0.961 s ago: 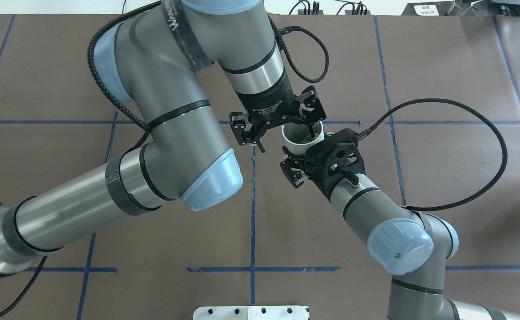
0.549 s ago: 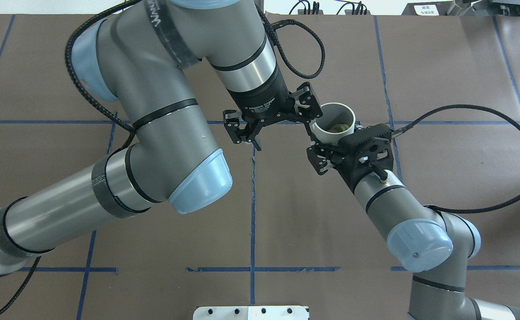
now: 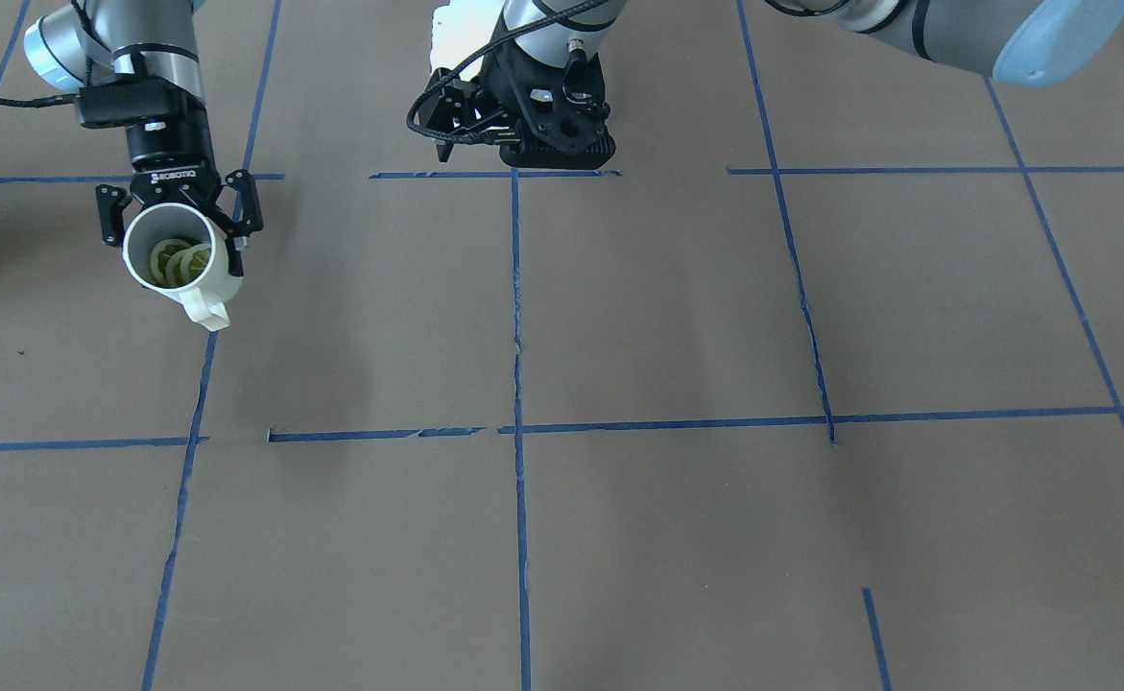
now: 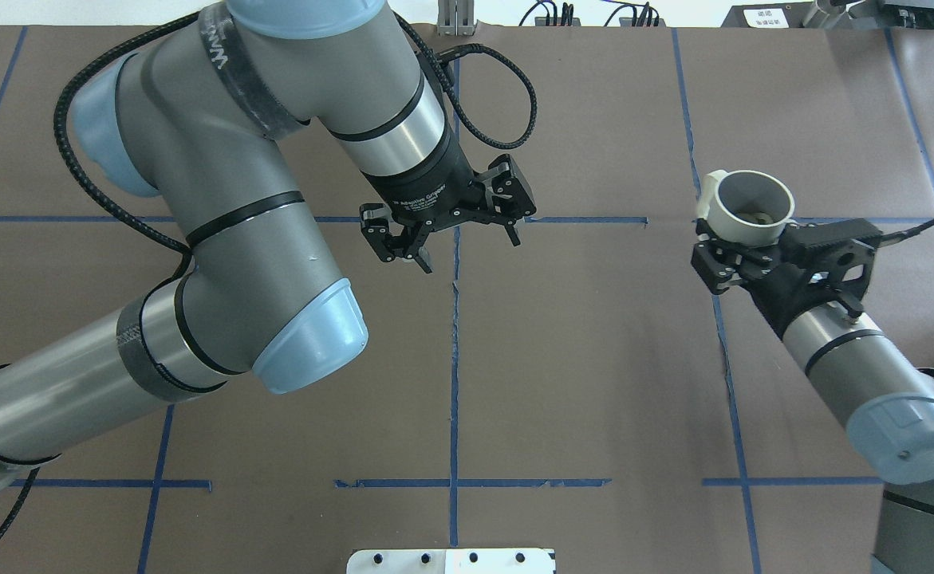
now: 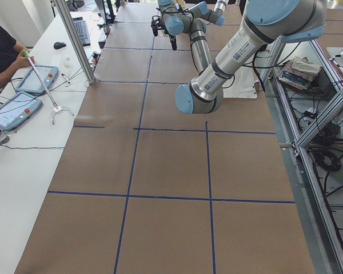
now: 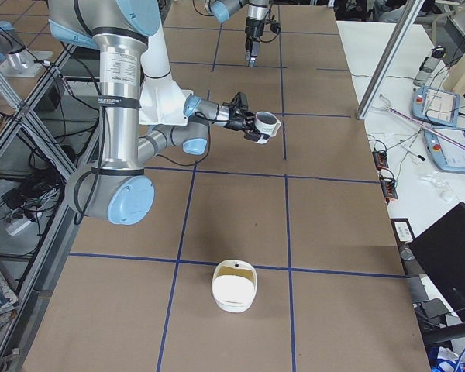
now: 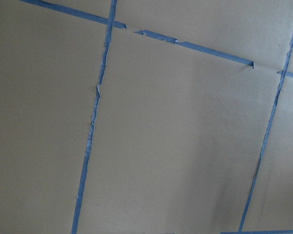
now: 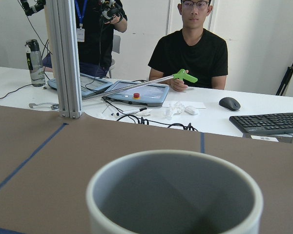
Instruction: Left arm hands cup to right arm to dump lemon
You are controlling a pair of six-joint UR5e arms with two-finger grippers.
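Observation:
The white cup (image 4: 751, 207) is held in my right gripper (image 4: 742, 249), which is shut on its lower body, above the table's right part. In the front view the cup (image 3: 182, 261) tilts its mouth toward the camera, handle at the lower right, with the yellow-green lemon (image 3: 178, 261) inside, under the right gripper (image 3: 178, 216). The cup's rim (image 8: 173, 195) fills the bottom of the right wrist view. My left gripper (image 4: 467, 247) is open and empty above the table's middle, well apart from the cup. It also shows in the front view (image 3: 485, 144).
The brown table (image 4: 578, 383) carries a grid of blue tape lines. A white container (image 6: 234, 287) stands on the table near its right end. Operators and teach pendants are at a white bench (image 8: 151, 105) beyond the far edge.
My right gripper has carried the cup to the right, away from the left gripper. The left gripper, whose finger was in the cup's mouth, has drawn back to the left, open.

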